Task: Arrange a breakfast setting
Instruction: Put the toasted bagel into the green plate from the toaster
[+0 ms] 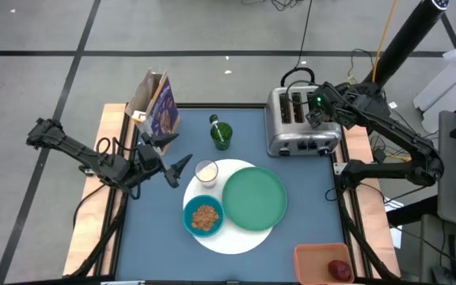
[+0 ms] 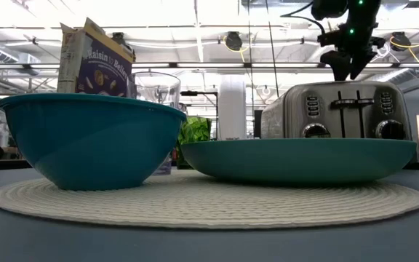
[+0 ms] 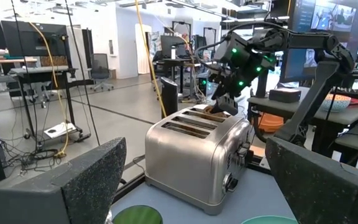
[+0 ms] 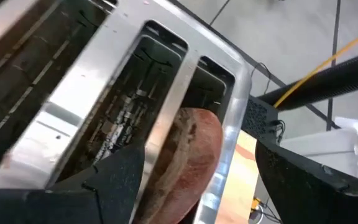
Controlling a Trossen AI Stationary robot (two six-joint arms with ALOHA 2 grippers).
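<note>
We see the right gripper (image 1: 317, 111) above the toaster (image 1: 302, 120) at the far right of the table, its fingers part open around the bagel (image 4: 182, 163), which sits partly in a toaster slot. The left gripper (image 1: 170, 158) hovers wide open at the left, near the clear glass (image 1: 206, 172) on the white mat (image 1: 248, 237).

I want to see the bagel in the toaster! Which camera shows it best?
The right wrist view: the bagel is at the bottom middle, standing in a toaster slot between the right gripper's fingers. The left wrist view shows a sliver; high and low views hide it.
</note>
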